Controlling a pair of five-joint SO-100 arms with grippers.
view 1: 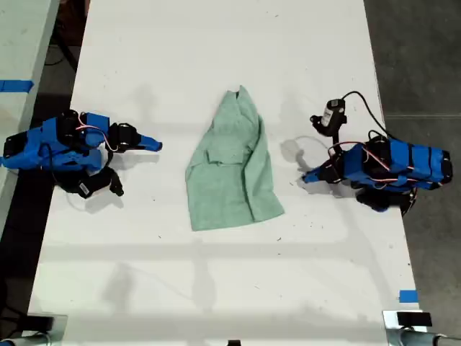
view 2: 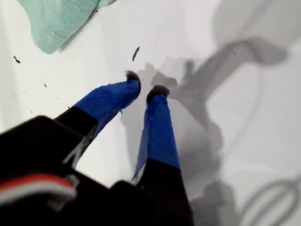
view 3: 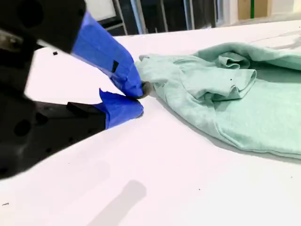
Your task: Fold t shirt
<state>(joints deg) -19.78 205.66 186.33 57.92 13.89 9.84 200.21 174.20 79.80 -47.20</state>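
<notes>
The pale mint-green t shirt (view 1: 230,169) lies crumpled and partly folded lengthwise on the white table (view 1: 216,281), narrow end toward the far edge. My first gripper (view 1: 307,176) rests at the exterior view's right, a short way from the shirt's near corner (view 2: 56,21). It points down at bare table, and its blue fingertips (view 2: 157,92) are almost together with nothing between them (view 2: 145,84). At the exterior view's left my second gripper (view 1: 155,145) lies low, pointing at the shirt (view 3: 235,103). It is shut and empty (view 3: 138,100), and stops short of the cloth.
A black cable (view 1: 353,97) loops above the first arm's base. Blue tape (view 1: 408,295) marks the table's near corner at the exterior view's right, beside a metal clamp (view 1: 407,321). Another table with blue tape (view 1: 14,86) stands off the exterior view's left edge.
</notes>
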